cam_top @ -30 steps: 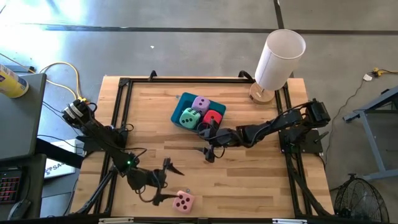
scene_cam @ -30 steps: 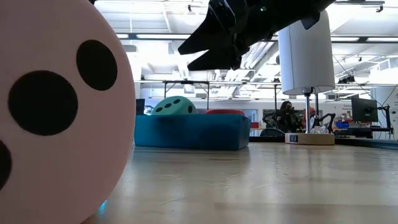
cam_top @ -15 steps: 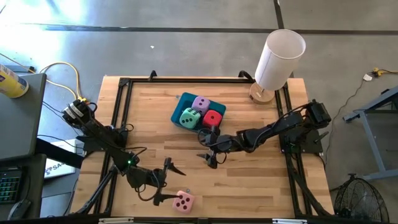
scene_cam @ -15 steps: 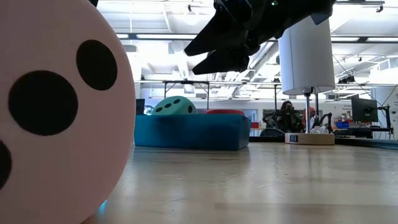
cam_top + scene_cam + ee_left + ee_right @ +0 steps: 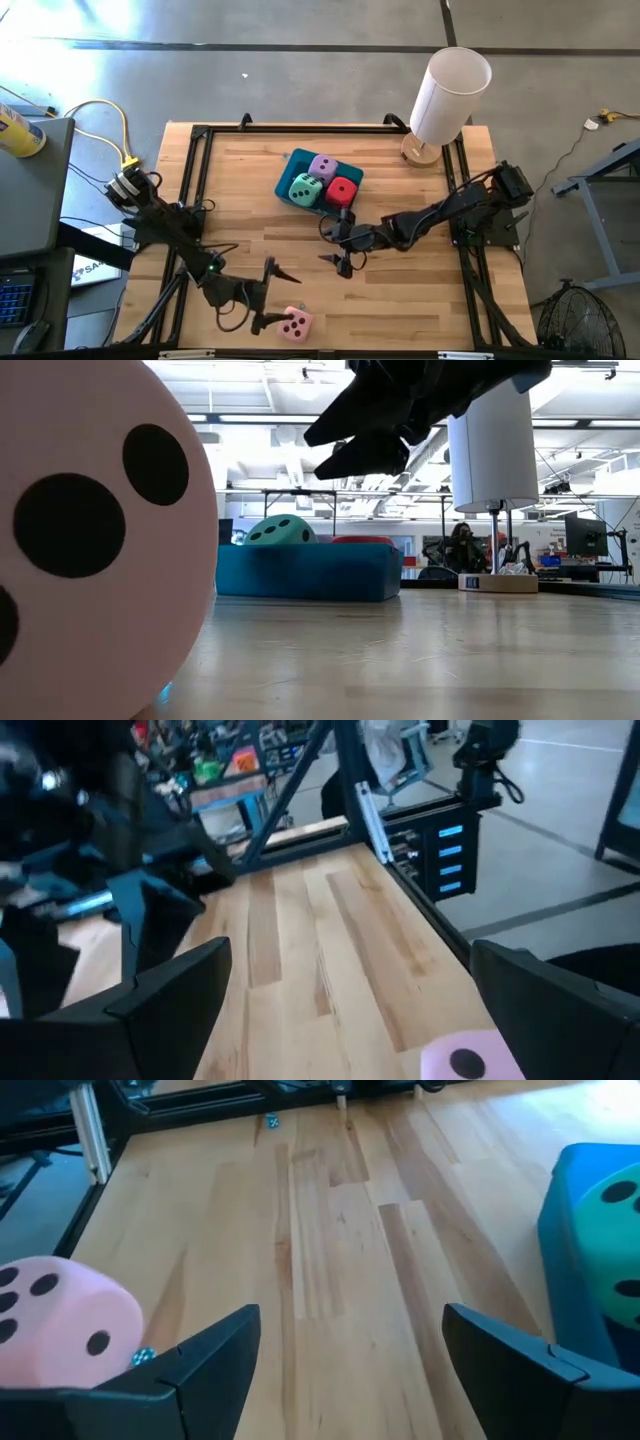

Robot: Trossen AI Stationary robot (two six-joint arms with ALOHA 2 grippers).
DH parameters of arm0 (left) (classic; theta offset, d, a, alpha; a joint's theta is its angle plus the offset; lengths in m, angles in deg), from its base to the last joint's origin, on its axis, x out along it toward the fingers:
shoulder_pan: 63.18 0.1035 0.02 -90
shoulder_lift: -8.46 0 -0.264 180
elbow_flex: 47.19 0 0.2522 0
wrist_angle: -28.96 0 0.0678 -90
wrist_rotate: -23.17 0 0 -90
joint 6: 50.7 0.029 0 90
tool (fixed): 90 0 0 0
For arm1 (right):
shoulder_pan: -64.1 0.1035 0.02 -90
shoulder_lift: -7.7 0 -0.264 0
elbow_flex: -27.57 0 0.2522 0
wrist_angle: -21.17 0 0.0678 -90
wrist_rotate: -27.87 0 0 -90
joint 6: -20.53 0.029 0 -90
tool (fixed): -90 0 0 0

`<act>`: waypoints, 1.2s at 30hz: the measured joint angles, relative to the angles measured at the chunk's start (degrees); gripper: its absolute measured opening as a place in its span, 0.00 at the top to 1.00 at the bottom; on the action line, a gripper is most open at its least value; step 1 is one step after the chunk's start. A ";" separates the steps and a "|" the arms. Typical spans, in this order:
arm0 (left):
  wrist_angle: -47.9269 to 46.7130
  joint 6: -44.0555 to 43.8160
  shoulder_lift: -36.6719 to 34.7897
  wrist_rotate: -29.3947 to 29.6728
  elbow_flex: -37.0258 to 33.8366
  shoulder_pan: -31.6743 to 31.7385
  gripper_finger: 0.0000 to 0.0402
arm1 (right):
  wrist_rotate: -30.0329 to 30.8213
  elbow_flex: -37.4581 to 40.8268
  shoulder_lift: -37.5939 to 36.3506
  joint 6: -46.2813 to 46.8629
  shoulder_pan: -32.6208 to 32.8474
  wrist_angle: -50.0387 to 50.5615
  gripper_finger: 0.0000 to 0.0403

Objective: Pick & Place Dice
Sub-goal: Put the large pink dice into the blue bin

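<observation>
The pink die (image 5: 294,324) rests on the table by the near edge; it fills the left of the low view (image 5: 90,540) and shows in both wrist views (image 5: 470,1060) (image 5: 60,1320). The lilac die (image 5: 323,167), mint green die (image 5: 304,187) and red die (image 5: 343,190) sit in the teal tray (image 5: 290,163). My left gripper (image 5: 268,296) is open, just left of the pink die and not touching it. My right gripper (image 5: 337,247) is open, hovering between the tray and the pink die.
A white cylinder on a round wooden base (image 5: 445,95) stands at the table's far right corner. A black frame (image 5: 200,135) runs along the table's edges. Bare wood lies between the tray and the pink die.
My right gripper has moved away from the tray toward the table's near edge and has stayed open. My left gripper has edged slightly toward the near edge, closer to the pink die. The dice have not moved.
</observation>
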 joint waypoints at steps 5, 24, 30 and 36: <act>2.03 4.63 0.00 -1.40 0.00 -0.57 0.00 | 0.52 0.00 0.00 0.05 0.98 0.02 0.24; 5.22 11.23 -0.02 -2.44 2.66 -3.46 0.00 | 4.59 0.00 0.00 2.63 2.92 -0.03 0.24; -9.92 7.75 -0.07 0.03 9.84 -4.90 0.00 | 6.86 0.00 0.00 3.18 6.00 -0.45 0.24; -23.24 -1.88 -0.07 1.38 18.53 -6.89 0.00 | 9.85 0.00 0.00 3.14 9.39 -2.79 0.24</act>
